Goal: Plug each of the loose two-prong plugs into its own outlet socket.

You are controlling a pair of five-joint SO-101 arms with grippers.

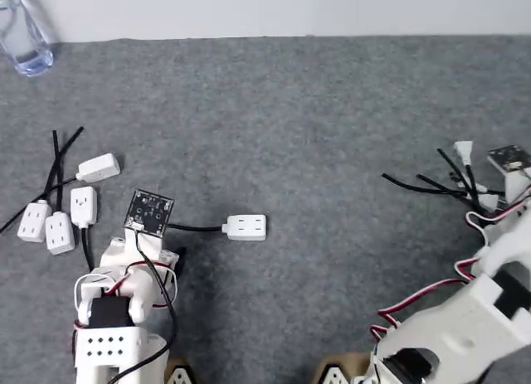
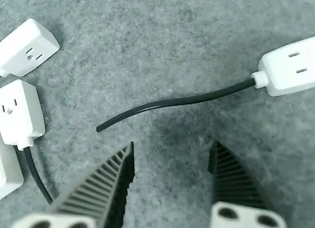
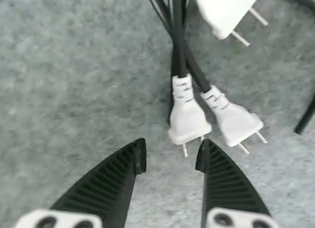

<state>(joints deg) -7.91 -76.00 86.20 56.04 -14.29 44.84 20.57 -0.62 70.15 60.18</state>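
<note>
Favours right gripper (image 3: pixel 172 148), jaws apart and empty — plug (image 3: pixel 187 117) just ahead of tips, long axis along reach, prongs facing back.

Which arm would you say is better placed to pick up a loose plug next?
Right, probably: the right claw, open, hovers right by a white two-prong plug; the left claw, also open, hangs over the black cord of an outlet socket instead.
</note>
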